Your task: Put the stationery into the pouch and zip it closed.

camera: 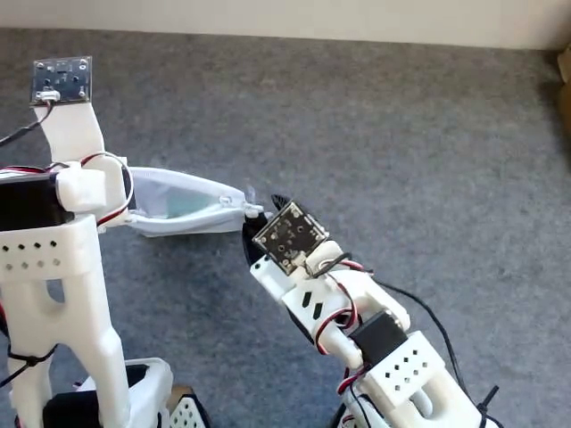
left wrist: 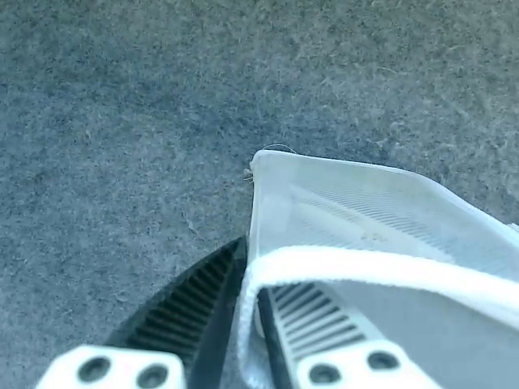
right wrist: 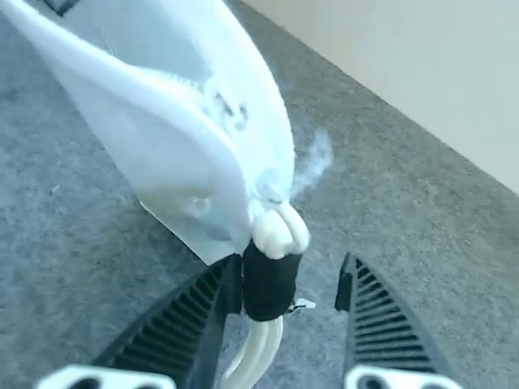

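Observation:
The white mesh pouch (camera: pixel 192 201) is held up above the grey carpet between the two arms, with something greenish showing through its side. My left gripper (left wrist: pixel 251 324) is shut on the pouch's (left wrist: pixel 357 227) end seam, which is pinched between the black fingers (left wrist: pixel 190 312). At the opposite end, the zipper pull (right wrist: pixel 268 279), a black sleeve on a white cord, rests against one finger of my right gripper (right wrist: pixel 284 324). That gripper is part open, with a gap to the other finger (right wrist: pixel 389 324). In the high view the right gripper (camera: pixel 265 221) sits right at the pouch's tip.
Grey carpet (camera: pixel 401 134) covers the whole work area, with open floor beyond and to the right of the pouch. A pale wall strip (camera: pixel 312 18) runs along the far edge. The arms' white bases (camera: pixel 53 294) stand at the near side.

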Tool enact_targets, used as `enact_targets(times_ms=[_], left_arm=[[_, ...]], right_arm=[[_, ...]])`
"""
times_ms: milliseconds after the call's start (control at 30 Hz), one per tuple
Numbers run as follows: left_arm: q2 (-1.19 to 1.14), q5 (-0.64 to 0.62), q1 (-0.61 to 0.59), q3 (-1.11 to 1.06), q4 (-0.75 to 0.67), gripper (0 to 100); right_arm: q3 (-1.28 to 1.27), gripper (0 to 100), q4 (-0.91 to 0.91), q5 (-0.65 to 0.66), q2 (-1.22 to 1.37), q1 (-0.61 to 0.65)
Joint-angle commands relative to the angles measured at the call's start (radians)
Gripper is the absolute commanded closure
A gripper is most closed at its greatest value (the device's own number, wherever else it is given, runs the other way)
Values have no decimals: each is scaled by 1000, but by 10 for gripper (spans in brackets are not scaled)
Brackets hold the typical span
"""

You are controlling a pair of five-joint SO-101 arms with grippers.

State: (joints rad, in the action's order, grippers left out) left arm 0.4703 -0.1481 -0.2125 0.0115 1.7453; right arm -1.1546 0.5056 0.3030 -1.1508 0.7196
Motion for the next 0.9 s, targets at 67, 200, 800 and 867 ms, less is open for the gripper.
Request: enact_targets(times_ms=[67, 200, 800, 867], left_arm=[[2, 8, 13, -2, 0, 993], [2, 8, 13, -2, 0, 993], [1, 8, 13, -4, 0, 993], [1, 8, 13, -4, -8, 993]], right_arm=[[18, 814, -28, 37, -7, 12], [30, 814, -31, 38, 84, 12], [166, 815, -35, 38, 223, 12], [166, 824, -31, 38, 213, 12]])
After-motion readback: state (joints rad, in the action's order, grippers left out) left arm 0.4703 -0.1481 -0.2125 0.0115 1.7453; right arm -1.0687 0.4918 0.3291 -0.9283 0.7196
